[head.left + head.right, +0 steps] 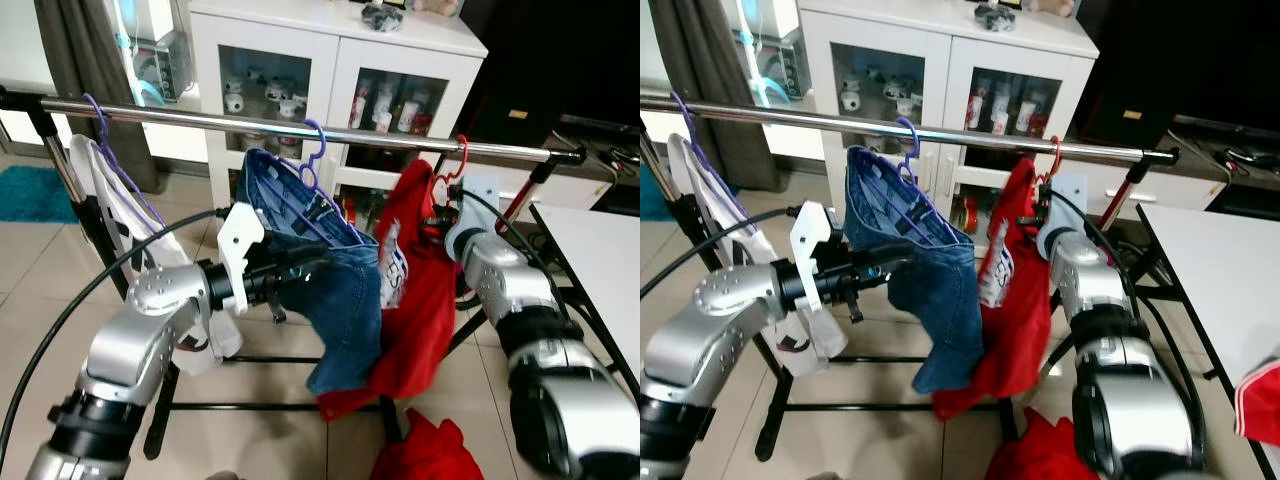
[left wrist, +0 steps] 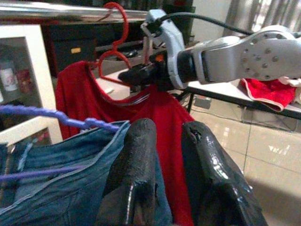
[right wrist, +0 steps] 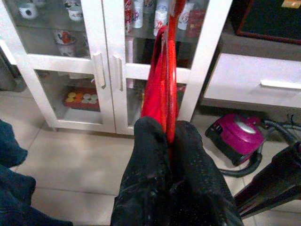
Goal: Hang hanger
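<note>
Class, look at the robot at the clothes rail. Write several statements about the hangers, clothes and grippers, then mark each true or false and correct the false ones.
1. The red hanger hooks over the rail. True.
2. The right gripper is open and clear of everything. False: it is shut on the red hanger.
3. Jeans hang on the purple hanger. True.
4. The left gripper holds the red shirt. False: it is at the jeans.
5. The cabinet behind is black. False: white.
</note>
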Motion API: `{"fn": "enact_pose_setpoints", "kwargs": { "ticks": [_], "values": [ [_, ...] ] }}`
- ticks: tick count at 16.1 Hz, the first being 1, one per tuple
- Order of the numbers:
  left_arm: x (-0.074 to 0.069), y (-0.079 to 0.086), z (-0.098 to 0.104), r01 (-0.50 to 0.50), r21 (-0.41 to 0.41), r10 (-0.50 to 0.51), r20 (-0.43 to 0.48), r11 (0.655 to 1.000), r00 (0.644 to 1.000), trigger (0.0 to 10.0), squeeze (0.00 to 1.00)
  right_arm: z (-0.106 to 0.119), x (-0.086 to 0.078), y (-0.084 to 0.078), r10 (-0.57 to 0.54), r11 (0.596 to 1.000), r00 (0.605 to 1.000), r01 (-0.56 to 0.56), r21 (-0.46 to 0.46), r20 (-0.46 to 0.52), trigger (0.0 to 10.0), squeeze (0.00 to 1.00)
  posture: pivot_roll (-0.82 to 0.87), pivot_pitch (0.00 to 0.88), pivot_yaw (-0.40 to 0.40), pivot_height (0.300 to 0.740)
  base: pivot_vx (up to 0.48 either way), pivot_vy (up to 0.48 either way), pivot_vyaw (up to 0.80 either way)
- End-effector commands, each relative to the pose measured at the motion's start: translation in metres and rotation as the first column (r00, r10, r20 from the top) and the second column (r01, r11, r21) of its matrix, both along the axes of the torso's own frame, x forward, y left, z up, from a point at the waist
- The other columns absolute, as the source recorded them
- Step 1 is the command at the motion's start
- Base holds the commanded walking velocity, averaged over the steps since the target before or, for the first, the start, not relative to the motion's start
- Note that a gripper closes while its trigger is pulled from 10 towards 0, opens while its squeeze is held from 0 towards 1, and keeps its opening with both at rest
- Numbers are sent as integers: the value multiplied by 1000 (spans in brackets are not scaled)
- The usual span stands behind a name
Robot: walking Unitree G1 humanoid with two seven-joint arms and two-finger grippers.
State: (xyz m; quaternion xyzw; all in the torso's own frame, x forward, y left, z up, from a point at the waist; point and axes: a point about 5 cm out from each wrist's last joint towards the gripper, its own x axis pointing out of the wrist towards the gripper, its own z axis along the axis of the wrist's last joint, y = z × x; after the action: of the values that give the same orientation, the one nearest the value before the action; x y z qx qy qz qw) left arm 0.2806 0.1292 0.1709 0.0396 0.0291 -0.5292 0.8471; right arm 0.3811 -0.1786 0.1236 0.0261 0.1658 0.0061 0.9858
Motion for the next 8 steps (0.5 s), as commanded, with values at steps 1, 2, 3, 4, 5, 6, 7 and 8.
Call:
{"fn": "enact_pose_setpoints", "kwargs": {
  "ticks": [1,2,3,4,5,6,7,8],
  "values": [
    [0,-3,1,30,2,-30,-9,1000,999,10000,0,1,2,-7,-9,1000,1000,9,-2,-5,10000,0,-67,0,-95,740,0,0,0],
    [0,-2,1,35,5,-35,-10,999,999,10000,0,-4,1,-6,9,1000,999,-9,-12,-35,10000,0,-66,0,-94,740,0,0,0],
    [1,-2,1,37,7,-37,-11,999,999,10000,0,-10,-2,-4,22,1000,998,-22,-1,-61,10000,0,-65,0,-93,740,0,0,0],
    [1,-1,1,38,8,-38,-13,999,999,10000,0,-9,-2,-5,14,1000,1000,-14,14,-19,10000,1000,-65,0,-92,740,0,0,0],
    [0,0,0,38,9,-37,-14,999,999,10000,0,2,1,-7,1,999,997,-3,34,76,10000,1000,-63,0,-93,740,0,0,0],
    [0,2,0,28,6,-28,-15,1000,1000,10000,0,14,0,-7,26,999,984,-30,21,177,10000,1000,-71,0,-84,740,0,0,0],
    [3,7,0,-26,-10,26,-2,1000,1000,10000,0,23,-10,-6,75,997,965,-79,4,253,10000,1000,-74,0,-81,740,0,0,0],
    [6,13,-3,-121,-19,121,4,992,993,10000,0,29,-26,-4,99,992,946,-118,43,310,10000,1000,-74,0,-81,740,0,0,0]
  ]
}}
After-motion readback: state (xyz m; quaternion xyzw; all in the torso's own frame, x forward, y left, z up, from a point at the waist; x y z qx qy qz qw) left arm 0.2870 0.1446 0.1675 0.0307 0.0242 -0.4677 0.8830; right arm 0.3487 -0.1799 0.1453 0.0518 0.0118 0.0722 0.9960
